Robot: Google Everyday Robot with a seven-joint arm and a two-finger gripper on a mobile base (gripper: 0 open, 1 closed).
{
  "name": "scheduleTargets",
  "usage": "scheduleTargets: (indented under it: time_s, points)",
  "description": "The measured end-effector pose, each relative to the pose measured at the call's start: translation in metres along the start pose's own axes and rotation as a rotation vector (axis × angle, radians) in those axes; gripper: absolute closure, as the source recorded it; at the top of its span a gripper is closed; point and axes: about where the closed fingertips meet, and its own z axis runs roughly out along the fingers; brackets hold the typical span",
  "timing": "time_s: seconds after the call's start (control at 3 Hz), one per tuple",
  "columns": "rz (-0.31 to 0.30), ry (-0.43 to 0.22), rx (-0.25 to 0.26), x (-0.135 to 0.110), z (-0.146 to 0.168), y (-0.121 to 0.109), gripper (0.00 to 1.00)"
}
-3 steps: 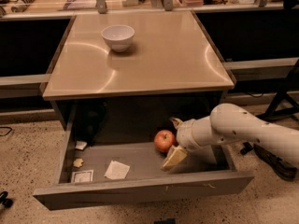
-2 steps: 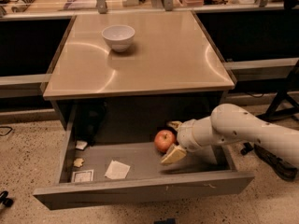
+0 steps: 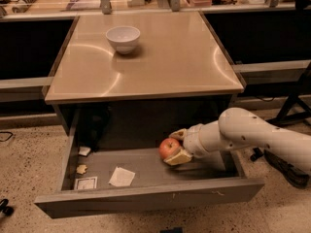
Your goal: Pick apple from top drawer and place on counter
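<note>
The pincer [image 3: 176,146] is reaching into the open drawer [image 3: 146,194] from the right, and its two pale fingers [image 3: 179,157] are sitting one above and one below the apple [image 3: 168,148], pressing against it, so it is gripping the fruit. The white arm [image 3: 252,134] is stretching in over the drawer's right side wall.

The apple is lying low inside the drawer, right of the middle, close to the dull grey floor. On that floor, to the left, a folded white paper [image 3: 121,176] is lying, with a small card [image 3: 86,183] beside it near the front panel and a small pale crumb [image 3: 81,169] just behind the card. A dark shape [image 3: 95,129] is sitting in the back left corner; I cannot tell what it is.

Above the drawer, the beige tabletop [image 3: 170,57] is shining with a brushed sheen, and a white bowl [image 3: 123,38] is standing on it toward the back left. Behind it, a light wooden bench [image 3: 73,1] is carrying clutter. The speckled floor [image 3: 24,164] is spreading around the cabinet, with black stand legs [image 3: 291,106] at the right.

The apple is looking small and round, red with a yellowish patch, smaller than the bowl.
</note>
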Motion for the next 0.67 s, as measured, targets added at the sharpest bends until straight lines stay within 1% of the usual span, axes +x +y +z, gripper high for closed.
scheduleTargets:
  time_s: [0.33, 0.67]
  points:
    - [-0.008, -0.012, -0.034, -0.019, -0.006, 0.005, 0.91]
    - [0.016, -0.003, -0.087, -0.059, -0.022, 0.006, 1.00]
